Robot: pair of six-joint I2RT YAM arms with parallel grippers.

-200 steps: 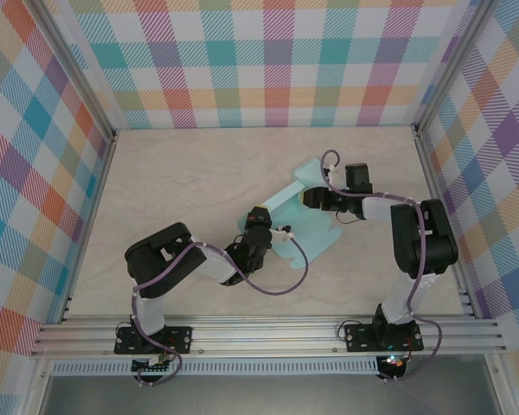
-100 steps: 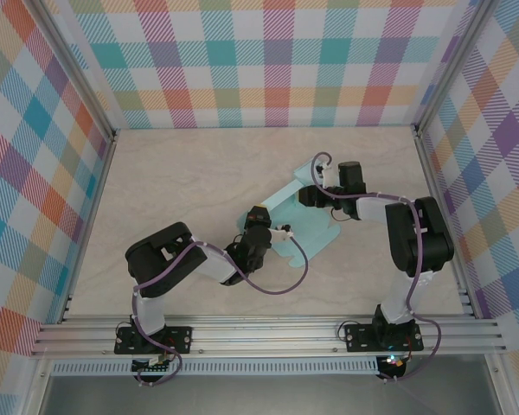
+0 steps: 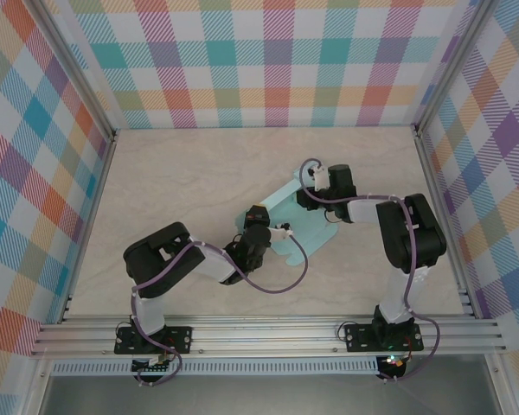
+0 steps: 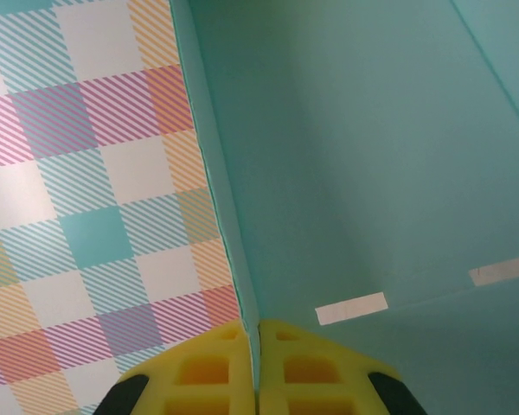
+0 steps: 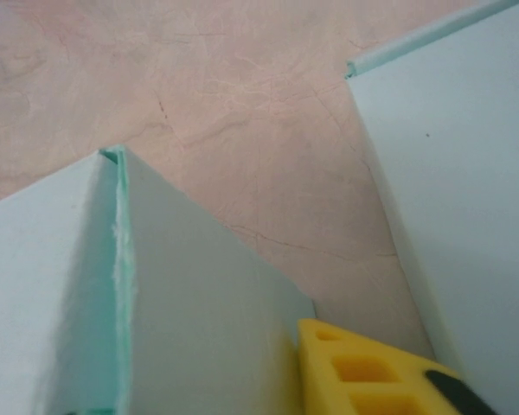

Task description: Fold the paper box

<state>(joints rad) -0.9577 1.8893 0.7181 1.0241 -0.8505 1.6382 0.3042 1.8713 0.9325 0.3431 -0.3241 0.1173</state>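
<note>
The paper box (image 3: pixel 316 226) is a light teal sheet lying partly folded in the middle of the table. My left gripper (image 3: pixel 259 214) is at its near left edge. In the left wrist view this gripper (image 4: pixel 258 333) is shut on the thin upright wall of the box (image 4: pixel 372 173). My right gripper (image 3: pixel 302 197) is at the far side of the box. In the right wrist view one yellow finger (image 5: pixel 355 372) lies flat against a raised flap (image 5: pixel 208 294). The other finger is hidden behind that flap. A second teal panel (image 5: pixel 467 173) stands to the right.
The beige tabletop (image 3: pixel 182 181) lies bare to the left of and behind the box. Plaid walls (image 3: pixel 268 60) close in three sides. An aluminium rail (image 3: pixel 268 333) runs along the near edge, with both arm bases on it.
My right gripper has slid left along the box, and its jaws have narrowed onto the flap. The left arm has not moved.
</note>
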